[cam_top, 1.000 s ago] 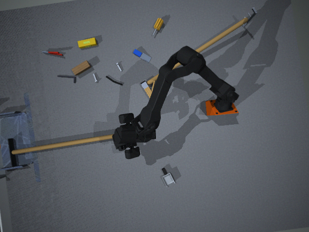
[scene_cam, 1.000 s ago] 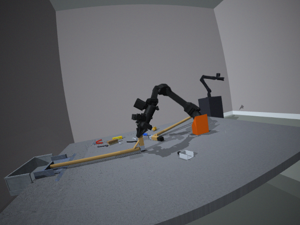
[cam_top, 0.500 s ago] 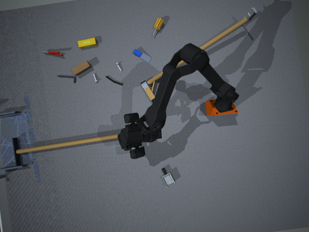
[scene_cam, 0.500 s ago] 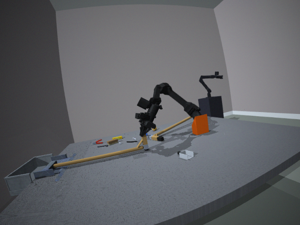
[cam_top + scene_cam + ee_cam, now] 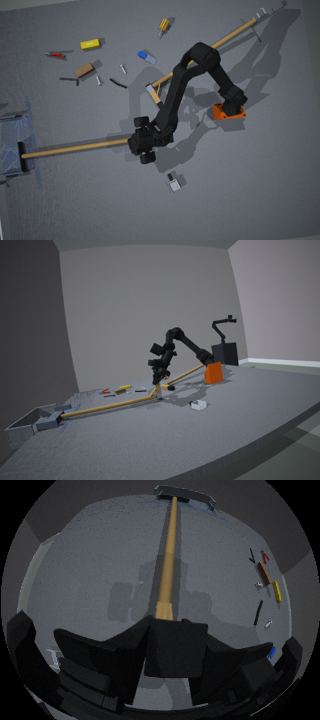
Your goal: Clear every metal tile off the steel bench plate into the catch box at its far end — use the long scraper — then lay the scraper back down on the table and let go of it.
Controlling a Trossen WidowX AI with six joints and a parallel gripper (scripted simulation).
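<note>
My gripper (image 5: 156,382) (image 5: 166,621) is shut on the black grip at the top of the scraper's upright wooden handle. The long scraper (image 5: 77,147) (image 5: 108,406) (image 5: 170,555) runs from below my gripper to the far left, its pole low over the table. Its dark blade (image 5: 21,152) is at the steel plate (image 5: 46,424), beside the catch box (image 5: 19,436). The near end of the pole is close above the table. I can make out no metal tiles on the visible plate; the blade hides part of it, and the box's inside shows only partly.
A second long pole tool (image 5: 232,33) (image 5: 186,375) lies behind the arm. A yellow block (image 5: 89,44), brown block (image 5: 84,70), red pliers (image 5: 55,54), blue-and-grey piece (image 5: 147,57) and screwdriver (image 5: 164,25) lie at the back. A small metal tray (image 5: 174,185) (image 5: 198,405) lies in front.
</note>
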